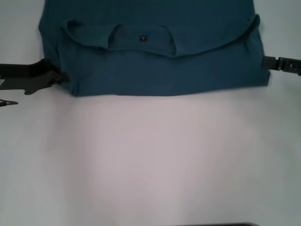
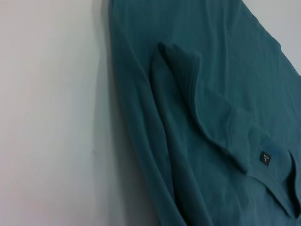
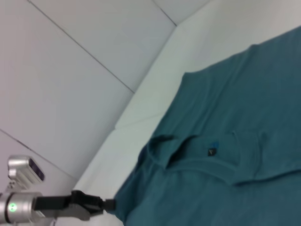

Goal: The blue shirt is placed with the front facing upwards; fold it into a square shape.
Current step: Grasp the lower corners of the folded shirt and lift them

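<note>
A white table (image 1: 150, 160) filled the head view, with the blue shirt (image 1: 155, 70) folded across its far side, collar and neck label (image 1: 143, 38) up. The left gripper (image 1: 62, 77) touched its left corner, the right gripper (image 1: 264, 62) hovered over its right edge; I cannot tell either's state. The left wrist view showed the shirt's folded layers (image 2: 202, 113). The right wrist view showed the left gripper (image 3: 109, 205) at the corner.

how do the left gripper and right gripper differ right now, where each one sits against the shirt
In the head view, the left gripper touches the blue shirt at its near corner, by the folded front edge; the right gripper hovers over the opposite side edge slightly farther back. More of the left gripper shows, as a dark, angled bracket, while the right gripper shows as a short, straight black block. The left one sits low at the table, the right one higher, on opposite sides.
</note>
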`<state>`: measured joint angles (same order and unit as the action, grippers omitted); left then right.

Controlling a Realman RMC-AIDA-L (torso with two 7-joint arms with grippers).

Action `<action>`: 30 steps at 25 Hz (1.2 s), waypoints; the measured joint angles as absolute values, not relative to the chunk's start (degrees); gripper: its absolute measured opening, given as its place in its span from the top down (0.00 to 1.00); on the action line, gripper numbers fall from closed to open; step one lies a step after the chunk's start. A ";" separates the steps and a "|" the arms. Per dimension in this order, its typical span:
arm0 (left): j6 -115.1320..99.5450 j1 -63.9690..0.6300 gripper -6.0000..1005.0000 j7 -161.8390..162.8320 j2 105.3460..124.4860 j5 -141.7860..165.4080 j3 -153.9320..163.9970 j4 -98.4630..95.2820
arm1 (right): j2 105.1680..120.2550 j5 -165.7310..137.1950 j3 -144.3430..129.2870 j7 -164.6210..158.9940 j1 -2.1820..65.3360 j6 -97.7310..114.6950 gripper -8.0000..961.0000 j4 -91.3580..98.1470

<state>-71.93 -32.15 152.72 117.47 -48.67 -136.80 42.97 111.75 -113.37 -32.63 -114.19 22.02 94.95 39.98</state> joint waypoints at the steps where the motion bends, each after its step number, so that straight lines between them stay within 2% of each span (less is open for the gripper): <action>1: -72.04 -32.15 0.77 152.72 117.42 -48.67 -136.80 43.00 | 111.52 -113.80 -32.62 -114.42 22.13 94.95 0.08 39.99; 6: -74.50 -32.19 0.99 152.80 116.96 -48.67 -137.09 43.18 | 109.38 -117.52 -32.65 -120.08 23.32 94.98 0.08 40.72; 10: -76.44 -32.33 0.99 152.80 116.40 -48.68 -137.19 43.20 | 106.83 -123.58 -32.52 -127.04 25.74 93.19 0.09 40.76; 14: -78.63 -32.53 1.00 152.49 115.91 -48.79 -137.23 43.27 | 105.85 -131.65 -32.78 -130.63 29.54 88.94 0.09 40.81; 21: -79.75 -32.82 1.00 152.33 115.33 -49.09 -137.29 43.82 | 106.98 -140.22 -32.90 -130.94 34.97 84.23 0.09 40.53; 30: -79.97 -32.65 1.00 152.31 115.64 -49.20 -137.37 44.83 | 108.80 -140.58 -34.24 -131.19 35.84 80.65 0.10 38.00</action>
<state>-79.97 -32.65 152.31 115.64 -49.20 -137.37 44.83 108.80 -140.58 -34.24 -131.19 35.84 80.65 38.00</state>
